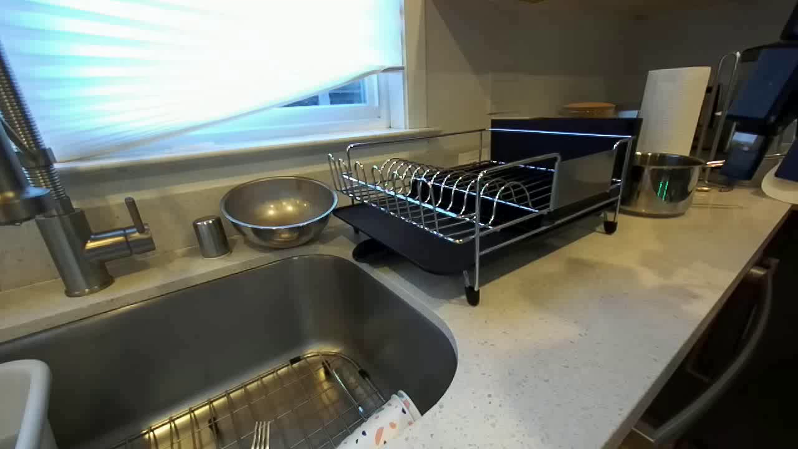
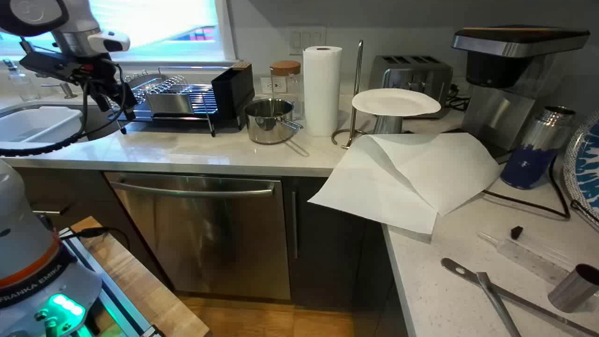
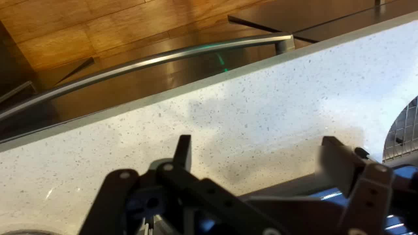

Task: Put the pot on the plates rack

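The pot [image 1: 664, 187] is small, shiny steel and upright on the counter, beside the rack's black end holder. In an exterior view, the pot [image 2: 267, 128] has its handle pointing right. The plates rack [image 1: 583, 182] is chrome wire over a black tray; its slots hold no pot. It also shows in an exterior view [image 2: 171, 104]. My gripper [image 2: 118, 108] is in front of the rack's sink end, apart from the pot. In the wrist view the gripper [image 3: 256, 140] is open and empty over the counter. A curved rim at the bottom left there is mostly cut off.
A metal bowl [image 1: 278, 209] stands between faucet [image 1: 75, 249] and rack. The sink [image 1: 249, 312] lies at the rack's near end. A paper towel roll [image 2: 322, 91] stands just right of the pot. A white plate [image 2: 396, 102] and paper sheets [image 2: 412, 168] are further right.
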You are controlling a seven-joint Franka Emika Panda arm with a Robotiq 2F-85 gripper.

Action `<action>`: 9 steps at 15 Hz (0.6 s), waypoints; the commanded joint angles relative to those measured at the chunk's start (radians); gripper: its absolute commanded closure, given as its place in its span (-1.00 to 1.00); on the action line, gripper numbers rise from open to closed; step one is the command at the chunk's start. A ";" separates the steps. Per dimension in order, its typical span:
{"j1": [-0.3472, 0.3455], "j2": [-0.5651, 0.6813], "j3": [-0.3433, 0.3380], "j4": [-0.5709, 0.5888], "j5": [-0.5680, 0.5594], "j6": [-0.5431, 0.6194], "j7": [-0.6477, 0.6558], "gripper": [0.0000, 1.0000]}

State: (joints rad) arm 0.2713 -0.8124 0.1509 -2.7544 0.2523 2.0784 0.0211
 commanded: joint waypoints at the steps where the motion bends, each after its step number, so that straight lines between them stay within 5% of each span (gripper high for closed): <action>1: -0.003 0.001 0.001 -0.001 0.001 -0.003 -0.001 -1.00; 9: -0.015 0.013 -0.006 0.011 -0.010 0.015 -0.011 -1.00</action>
State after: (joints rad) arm 0.2713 -0.8086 0.1509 -2.7592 0.2523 2.0784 0.0211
